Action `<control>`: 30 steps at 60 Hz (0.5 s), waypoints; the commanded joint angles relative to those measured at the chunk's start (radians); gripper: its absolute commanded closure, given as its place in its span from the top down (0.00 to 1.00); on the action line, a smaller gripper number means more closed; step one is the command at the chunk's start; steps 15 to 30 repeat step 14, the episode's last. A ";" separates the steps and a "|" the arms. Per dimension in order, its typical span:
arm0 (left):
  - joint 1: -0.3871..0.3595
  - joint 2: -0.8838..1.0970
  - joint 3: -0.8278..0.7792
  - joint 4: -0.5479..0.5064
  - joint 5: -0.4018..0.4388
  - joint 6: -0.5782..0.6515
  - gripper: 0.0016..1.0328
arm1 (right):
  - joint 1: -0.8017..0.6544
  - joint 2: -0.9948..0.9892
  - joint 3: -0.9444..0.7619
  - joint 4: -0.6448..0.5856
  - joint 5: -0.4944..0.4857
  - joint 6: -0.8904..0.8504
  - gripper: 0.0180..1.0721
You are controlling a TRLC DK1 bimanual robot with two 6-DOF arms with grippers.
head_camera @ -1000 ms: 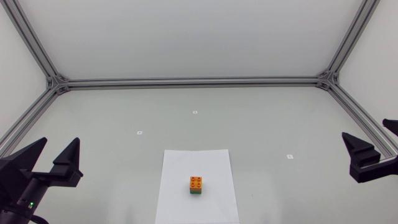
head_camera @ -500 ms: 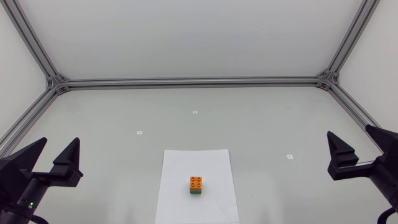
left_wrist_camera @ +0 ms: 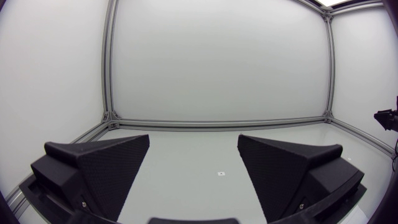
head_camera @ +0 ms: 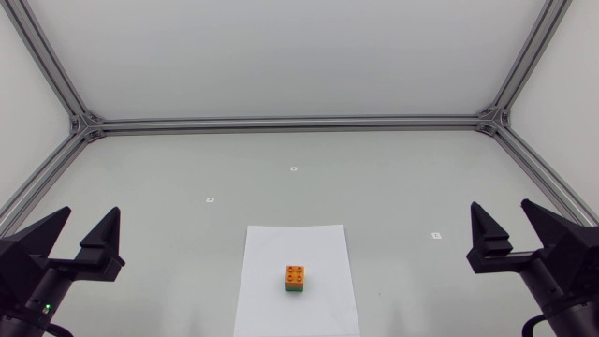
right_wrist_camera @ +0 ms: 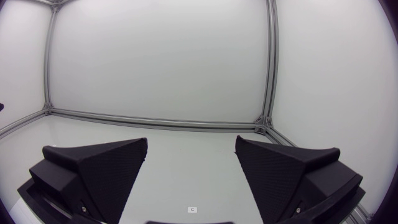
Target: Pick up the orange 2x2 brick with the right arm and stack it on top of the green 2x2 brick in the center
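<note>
The orange 2x2 brick (head_camera: 295, 273) sat studs-up on the green 2x2 brick (head_camera: 295, 289), edges squared with it, on a white sheet (head_camera: 267, 281) at the middle of the table (head_camera: 421, 187). Being square, it showed no long axis. The left gripper (head_camera: 90, 213) and the right gripper (head_camera: 501, 206) stood well apart at either side, fingers spread.

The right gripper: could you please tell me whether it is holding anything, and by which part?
Nothing is held. The right gripper is open and empty, well apart from the orange 2x2 brick, which sits on the green 2x2 brick.
</note>
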 commanded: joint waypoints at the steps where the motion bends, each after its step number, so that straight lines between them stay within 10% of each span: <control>1: 0.003 -0.008 -0.041 -0.015 0.006 0.013 0.96 | 0.007 -0.009 -0.028 0.024 -0.001 0.039 0.95; 30: 0.003 -0.008 -0.041 -0.015 0.004 0.013 0.96 | 0.007 -0.009 -0.028 0.024 -0.001 0.039 0.95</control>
